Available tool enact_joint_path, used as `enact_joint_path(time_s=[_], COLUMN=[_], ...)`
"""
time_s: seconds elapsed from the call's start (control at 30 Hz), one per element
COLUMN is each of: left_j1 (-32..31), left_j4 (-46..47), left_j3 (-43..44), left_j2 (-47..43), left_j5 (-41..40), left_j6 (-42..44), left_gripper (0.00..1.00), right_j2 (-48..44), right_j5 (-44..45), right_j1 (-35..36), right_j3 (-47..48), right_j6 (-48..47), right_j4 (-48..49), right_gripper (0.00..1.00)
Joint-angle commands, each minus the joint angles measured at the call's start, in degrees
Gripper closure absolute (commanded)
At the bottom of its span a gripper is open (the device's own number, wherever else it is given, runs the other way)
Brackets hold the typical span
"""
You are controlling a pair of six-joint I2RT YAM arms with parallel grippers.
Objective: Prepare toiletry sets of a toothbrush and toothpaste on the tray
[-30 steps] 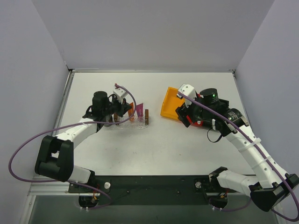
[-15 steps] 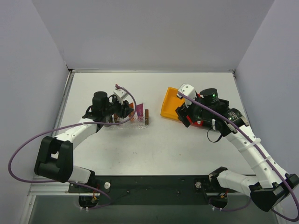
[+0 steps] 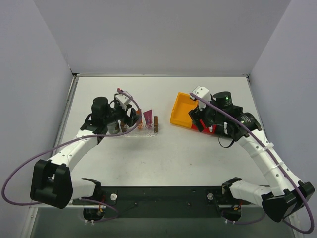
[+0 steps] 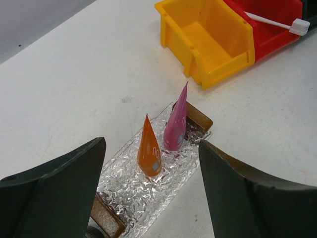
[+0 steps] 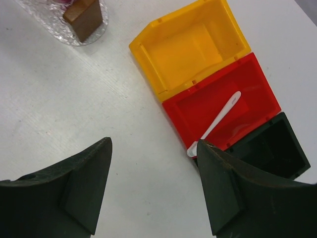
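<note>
The tray (image 4: 130, 191) is a clear textured holder with brown end blocks, left of centre on the table (image 3: 141, 131). The orange toothpaste (image 4: 148, 148) and the pink toothpaste (image 4: 174, 130) stand upright in it, side by side toward its far end. My left gripper (image 4: 151, 142) hangs open above the tray's left part, touching neither tube. The white toothbrush (image 5: 217, 120) lies slanted in the red bin (image 5: 247, 84). My right gripper (image 5: 153, 141) is open and holds nothing, above bare table at the red bin's near-left corner.
A yellow bin (image 5: 190, 47) adjoins the red bin, and a black bin (image 5: 272, 148) sits on the red bin's other side. In the top view the right arm (image 3: 223, 116) covers most of the red bin. Walls close in the table on three sides.
My left gripper has opened, let go of the orange toothpaste and risen a little. The right gripper has shifted slightly toward the bins, still open.
</note>
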Motion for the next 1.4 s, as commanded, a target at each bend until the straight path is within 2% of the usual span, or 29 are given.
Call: enact_joint_path(time_s=[0.0, 0.17, 0.43, 0.67, 1.0, 1.37], left_j1=[0.69, 1.13, 1.4, 1.48, 1.57, 1.66], left_j4=[-1.78, -3.8, -11.61, -14.17, -14.79, -14.09], left_j3=[1.42, 1.5, 3.44, 2.47, 1.07, 0.1], left_j2=[-4.93, -9.33, -16.18, -21.02, -22.43, -22.25], left_j5=[-0.16, -1.3, -1.48, -1.21, -1.04, -0.77], left_j6=[1.46, 1.99, 2.25, 2.43, 2.87, 2.96], left_gripper=[0.14, 0.14, 0.14, 0.14, 0.13, 0.13], right_j2=[2.6, 7.7, 16.65, 24.48, 33.27, 39.61], right_j5=[3.74, 6.38, 9.46, 10.86, 16.3, 18.25], right_j1=[-3.4, -7.71, -9.91, -10.61, -11.05, -12.99], right_j3=[-0.34, 0.54, 1.42, 4.67, 7.92, 9.07], right_j6=[2.45, 4.65, 4.83, 5.09, 4.39, 3.69], right_j4=[1.62, 1.62, 2.14, 2.94, 2.76, 2.85], right_gripper=[0.36, 0.36, 0.4, 0.45, 0.48, 0.5])
